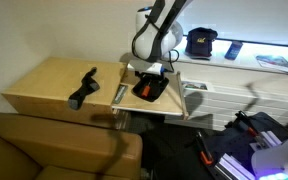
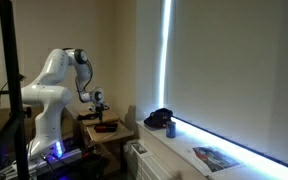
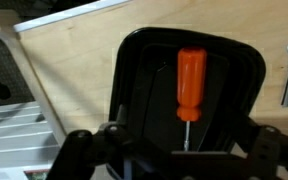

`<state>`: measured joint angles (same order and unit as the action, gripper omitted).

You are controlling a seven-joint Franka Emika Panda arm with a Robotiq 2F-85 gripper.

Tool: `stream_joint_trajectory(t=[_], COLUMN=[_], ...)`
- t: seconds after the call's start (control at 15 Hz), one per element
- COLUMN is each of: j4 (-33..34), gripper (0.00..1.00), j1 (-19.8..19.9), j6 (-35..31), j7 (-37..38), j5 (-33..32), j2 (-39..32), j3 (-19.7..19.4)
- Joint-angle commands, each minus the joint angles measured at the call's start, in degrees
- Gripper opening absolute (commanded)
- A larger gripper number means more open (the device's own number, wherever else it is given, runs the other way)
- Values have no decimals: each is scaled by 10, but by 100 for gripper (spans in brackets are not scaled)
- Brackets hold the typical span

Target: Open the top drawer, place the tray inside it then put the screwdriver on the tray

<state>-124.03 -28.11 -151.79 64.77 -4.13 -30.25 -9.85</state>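
The orange-handled screwdriver (image 3: 191,84) lies lengthwise on the black tray (image 3: 144,75), its thin shaft pointing toward the camera. The tray rests on the pale wood of the pulled-out top drawer (image 3: 69,65). My gripper (image 3: 179,152) hangs just above the shaft end, open, with its dark fingers (image 3: 76,152) spread wide to either side and nothing between them. In an exterior view the gripper (image 1: 150,69) hovers over the tray (image 1: 150,91) in the drawer (image 1: 176,101). From farther off, the gripper (image 2: 99,106) shows above the tray (image 2: 106,126).
A long black angular tool (image 1: 82,88) lies on the cabinet top (image 1: 39,85). A white slatted unit (image 1: 212,97) stands beside the drawer. A black cap (image 1: 201,42), a magazine (image 1: 274,62) and a blue can (image 2: 171,128) sit on the window ledge.
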Motion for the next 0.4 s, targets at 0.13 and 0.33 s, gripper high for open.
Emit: stream_joint_trajectory(t=[0.13, 0.33], j4=[-53, -29], gripper=[100, 100], j1=[28, 59], j6=[114, 104], j7=[-10, 0], j5=[-82, -81], j2=[184, 178], j3=[42, 81])
